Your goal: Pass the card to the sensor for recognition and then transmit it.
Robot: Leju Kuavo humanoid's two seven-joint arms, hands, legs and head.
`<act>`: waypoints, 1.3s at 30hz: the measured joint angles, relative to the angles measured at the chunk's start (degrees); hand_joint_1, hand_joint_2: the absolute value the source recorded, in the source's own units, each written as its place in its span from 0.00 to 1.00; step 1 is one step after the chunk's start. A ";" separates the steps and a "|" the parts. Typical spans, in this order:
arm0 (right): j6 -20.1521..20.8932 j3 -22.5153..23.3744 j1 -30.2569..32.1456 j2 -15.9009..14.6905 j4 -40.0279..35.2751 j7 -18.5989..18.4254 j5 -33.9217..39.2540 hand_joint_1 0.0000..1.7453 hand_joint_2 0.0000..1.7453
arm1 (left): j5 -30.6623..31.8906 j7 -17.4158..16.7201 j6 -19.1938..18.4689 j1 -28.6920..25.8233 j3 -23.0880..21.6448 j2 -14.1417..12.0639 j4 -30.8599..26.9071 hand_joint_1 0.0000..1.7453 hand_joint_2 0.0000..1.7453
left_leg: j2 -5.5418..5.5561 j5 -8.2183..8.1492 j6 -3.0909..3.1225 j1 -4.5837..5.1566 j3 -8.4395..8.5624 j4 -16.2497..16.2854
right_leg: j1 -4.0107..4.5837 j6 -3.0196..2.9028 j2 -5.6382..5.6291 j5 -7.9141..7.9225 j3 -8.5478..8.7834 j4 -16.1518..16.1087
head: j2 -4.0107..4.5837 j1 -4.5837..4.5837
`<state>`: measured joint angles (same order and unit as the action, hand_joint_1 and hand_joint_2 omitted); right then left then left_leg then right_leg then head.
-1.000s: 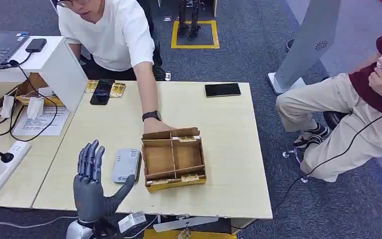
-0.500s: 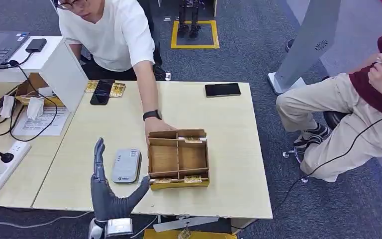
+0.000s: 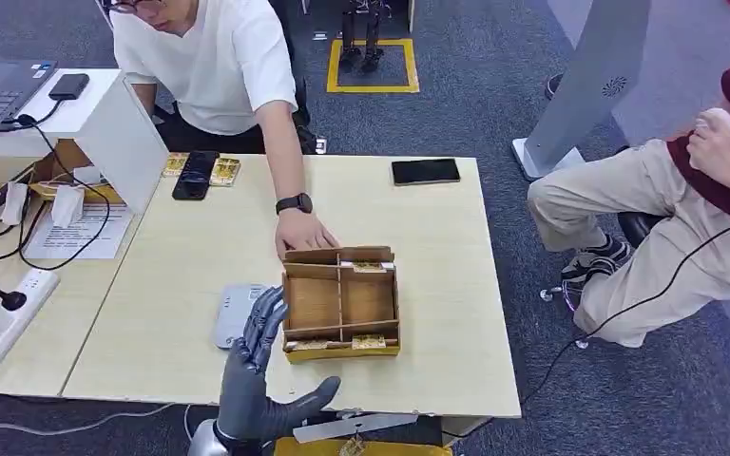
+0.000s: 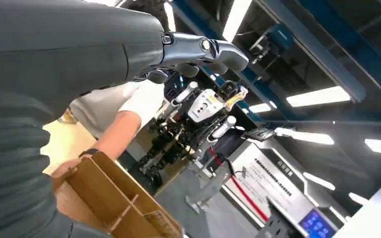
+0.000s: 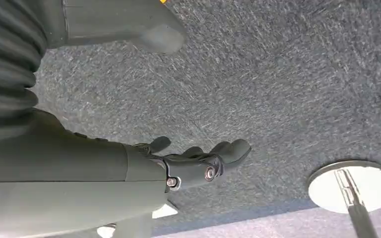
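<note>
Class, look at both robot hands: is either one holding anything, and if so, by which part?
Nothing is held. The left hand hovers open near the cardboard tray; the right hand hangs empty above the carpet.

sensor (image 3: 238,313) | grey, flat on table (left of cardboard box (image 3: 340,302))

We see the box (image 3: 340,302) just right of our left robot hand (image 3: 264,380), the sensor (image 3: 236,313) beneath its fingertips (image 3: 264,313).
</note>
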<state>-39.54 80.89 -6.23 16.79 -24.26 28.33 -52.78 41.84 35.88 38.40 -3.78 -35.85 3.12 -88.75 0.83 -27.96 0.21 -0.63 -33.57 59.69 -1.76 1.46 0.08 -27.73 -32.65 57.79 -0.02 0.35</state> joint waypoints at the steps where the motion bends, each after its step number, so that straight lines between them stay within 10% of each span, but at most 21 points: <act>1: 0.00 0.07 -0.06 0.00 0.07 0.11 -0.13 0.00 1.00 | 1.95 -0.84 0.55 0.30 -0.41 -0.31 0.71 0.00 1.00 | 0.00 0.00 0.00 0.00 0.00 0.00 | 0.00 0.00 0.00 0.00 0.00 0.00 | 0.00 0.02; 14: 0.00 0.35 -0.32 -0.39 0.98 0.33 -0.62 0.00 1.00 | 7.87 -2.98 1.14 1.46 -1.42 -1.83 5.27 0.00 1.00 | 0.00 0.00 0.00 0.00 0.00 0.00 | 0.00 0.00 0.00 0.00 0.00 0.00 | 0.00 0.02; 23: 0.00 0.33 -0.34 -0.85 1.68 0.07 -1.20 0.00 1.00 | 29.09 -10.87 1.21 1.79 -1.42 -1.68 7.64 0.00 1.00 | 0.00 0.00 0.00 0.00 0.00 0.00 | 0.00 0.00 0.00 0.00 0.00 0.00 | 0.00 0.02; 39: 0.00 0.15 -0.32 -0.96 1.97 -0.72 -0.53 0.00 1.00 | 37.63 -23.23 1.23 5.78 -1.42 -1.70 15.17 0.00 1.00 | 0.01 0.00 0.00 0.00 -0.01 0.00 | 0.00 0.00 0.00 0.00 0.00 0.00 | 0.00 0.02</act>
<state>-39.54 81.05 -6.55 15.82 -22.29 27.61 -53.31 79.47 12.64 39.63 2.00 -37.27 1.42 -73.57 0.84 -27.96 0.21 -0.63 -33.57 59.69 -1.77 1.46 0.09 -27.73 -32.65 57.79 -0.02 0.37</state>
